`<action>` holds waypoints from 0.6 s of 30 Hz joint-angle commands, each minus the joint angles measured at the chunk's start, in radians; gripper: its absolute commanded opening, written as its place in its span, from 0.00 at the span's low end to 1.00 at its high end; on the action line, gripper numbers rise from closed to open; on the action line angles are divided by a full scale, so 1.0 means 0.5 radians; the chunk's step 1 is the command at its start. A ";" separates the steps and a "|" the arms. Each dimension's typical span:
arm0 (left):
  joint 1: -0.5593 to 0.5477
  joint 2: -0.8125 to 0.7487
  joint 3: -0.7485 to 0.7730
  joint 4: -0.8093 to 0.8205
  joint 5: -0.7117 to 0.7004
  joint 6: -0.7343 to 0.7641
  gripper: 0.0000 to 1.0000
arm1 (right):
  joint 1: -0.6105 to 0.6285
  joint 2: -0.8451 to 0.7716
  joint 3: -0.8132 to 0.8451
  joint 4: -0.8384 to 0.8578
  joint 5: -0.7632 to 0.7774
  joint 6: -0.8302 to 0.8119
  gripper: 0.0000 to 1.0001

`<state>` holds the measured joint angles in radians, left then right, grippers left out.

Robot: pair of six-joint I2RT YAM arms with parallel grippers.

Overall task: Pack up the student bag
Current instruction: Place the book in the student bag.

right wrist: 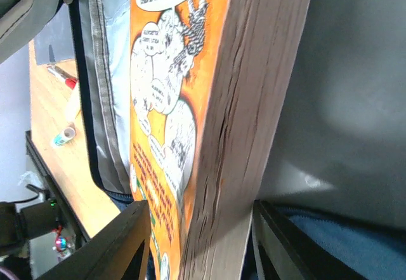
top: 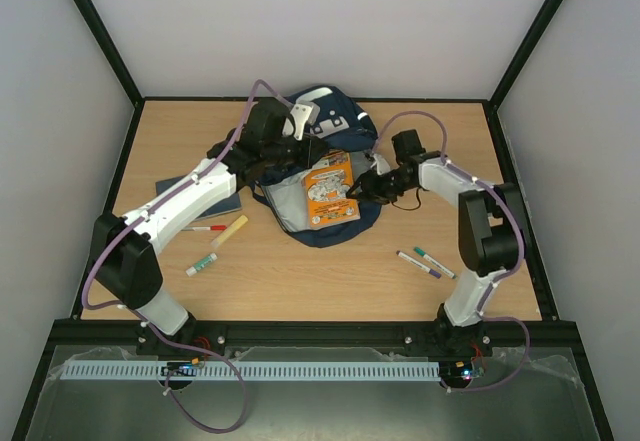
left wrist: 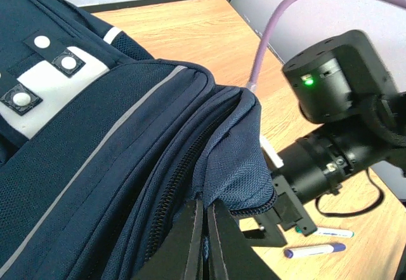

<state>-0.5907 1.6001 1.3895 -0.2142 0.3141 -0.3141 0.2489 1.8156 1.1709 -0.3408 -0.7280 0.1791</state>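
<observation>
The navy student bag (top: pixel 345 121) lies open at the back middle of the table, its grey lining up. My left gripper (top: pixel 299 147) is shut on the bag's flap; the left wrist view shows the jaws (left wrist: pixel 206 221) pinched on the navy fabric (left wrist: pixel 95 166) by the zipper. An orange book (top: pixel 330 187) lies tilted on the lining. My right gripper (top: pixel 357 190) is at its right edge. In the right wrist view the book (right wrist: pixel 190 102) stands between the fingers of that gripper (right wrist: pixel 203 237), with the grey lining (right wrist: pixel 355 70) behind it.
A dark notebook (top: pixel 215 198) lies under the left arm. A red pen (top: pixel 210 228), a yellow marker (top: pixel 233 229) and a white-and-green glue stick lie front left. Two pens (top: pixel 426 263) lie front right and also show in the left wrist view (left wrist: pixel 315 249).
</observation>
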 commanded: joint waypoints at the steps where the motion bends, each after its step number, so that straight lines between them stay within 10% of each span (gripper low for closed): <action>1: 0.000 -0.125 -0.006 0.124 -0.014 0.027 0.02 | 0.008 -0.205 -0.083 -0.160 0.131 -0.126 0.46; 18: -0.003 -0.142 -0.006 0.128 0.022 0.015 0.03 | 0.475 -1.098 -0.659 -0.020 1.092 -1.168 0.27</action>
<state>-0.5907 1.5818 1.3766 -0.2157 0.3138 -0.3096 0.4076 1.3525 0.9039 -0.3908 -0.3687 -0.2264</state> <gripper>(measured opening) 0.031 0.299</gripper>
